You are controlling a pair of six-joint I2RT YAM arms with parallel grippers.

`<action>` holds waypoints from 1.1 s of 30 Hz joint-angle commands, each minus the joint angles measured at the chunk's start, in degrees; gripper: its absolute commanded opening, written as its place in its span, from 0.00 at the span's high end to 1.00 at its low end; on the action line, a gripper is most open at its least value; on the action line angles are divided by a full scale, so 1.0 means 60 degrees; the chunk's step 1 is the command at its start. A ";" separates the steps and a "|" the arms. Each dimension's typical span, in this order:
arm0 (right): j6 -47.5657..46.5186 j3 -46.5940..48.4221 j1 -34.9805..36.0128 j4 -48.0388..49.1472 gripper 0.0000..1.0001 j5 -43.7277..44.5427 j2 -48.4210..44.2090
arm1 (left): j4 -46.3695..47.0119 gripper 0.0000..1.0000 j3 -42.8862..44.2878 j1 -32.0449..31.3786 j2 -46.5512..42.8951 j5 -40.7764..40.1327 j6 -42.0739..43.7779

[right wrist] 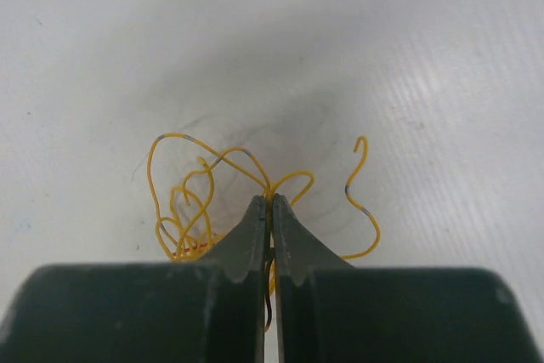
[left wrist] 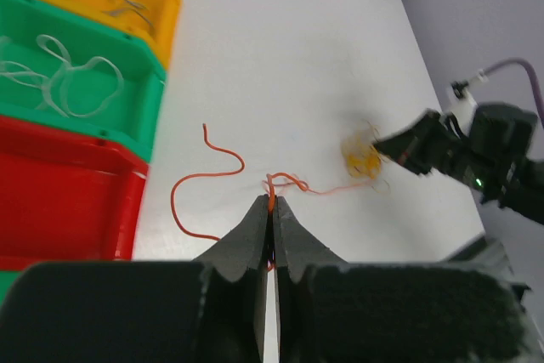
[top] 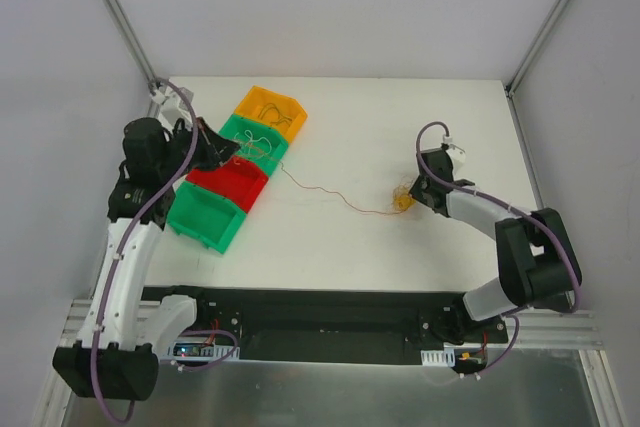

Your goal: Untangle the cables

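Cables lie in 2 parts on the white table (top: 380,127): a small yellow clump (top: 402,200) right of the middle, and a thin red wire (top: 325,190) running from it leftward to the row of 4 bins (top: 228,187).

Our left gripper (left wrist: 272,204) has its jaws pressed together on the red wire, high above the bins, with the wire's loose end dangling in the air. Our right gripper (right wrist: 270,203) is pinched on a yellow strand at the top of the clump, and the rest of the loops fan out under and around its fingers.

We judge the next move to be a pull apart, and that is where trouble sits. The wires are hair-thin, so either one may slide out of the closed jaws once tension rises. If the red wire is wound through the yellow loops, as a trace of red low in the clump suggests, pulling could cinch the knot tighter. The whole clump might also lift and drag along. The red wire's free end could snag a bin's rim.
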 commanded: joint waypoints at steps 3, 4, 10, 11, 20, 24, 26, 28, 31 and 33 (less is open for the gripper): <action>-0.0079 -0.0782 -0.0511 -0.0248 0.99 0.1514 -0.1687 | -0.1112 1.00 0.1789 -0.0084 -0.2859 -0.6506 0.1475; -0.0006 -0.0885 -0.0673 -0.0248 0.99 0.1572 -0.1878 | -0.1200 1.00 0.2023 -0.0070 -0.3227 -0.7651 0.1651; 0.0287 -0.1471 -0.1523 -0.0175 1.00 0.1894 -0.2626 | -0.1083 1.00 0.3370 -0.0142 -0.4476 -1.1090 0.2911; 0.0302 -0.1486 -0.1625 -0.0190 0.99 0.1880 -0.2641 | -0.1127 1.00 0.3533 -0.0230 -0.4432 -1.1032 0.2985; 0.0390 -0.1721 -0.2051 -0.0131 0.99 0.1747 -0.2802 | -0.1376 1.00 0.3767 -0.0363 -0.1990 -0.4300 0.1258; 0.0654 -0.2247 -0.2972 -0.0045 0.99 0.1868 -0.3416 | -0.1552 1.00 0.3857 -0.0362 -0.1881 -0.7311 0.1388; 0.0669 -0.2307 -0.3003 0.0015 0.99 0.1763 -0.3447 | -0.1246 1.00 0.3623 -0.0362 -0.2451 -0.8624 0.1768; 0.0698 -0.2263 -0.3003 0.0015 0.99 0.1719 -0.3345 | -0.1127 1.00 0.3447 -0.0362 -0.2659 -0.9067 0.2106; 0.0713 -0.2263 -0.3018 0.0103 1.00 0.1442 -0.3184 | -0.1142 1.00 0.3271 -0.0363 -0.2543 -0.8167 0.2253; 0.0640 -0.2336 -0.3003 0.0452 0.99 0.0990 -0.3168 | -0.1113 1.00 0.3096 -0.0362 -0.2236 -0.6267 0.2079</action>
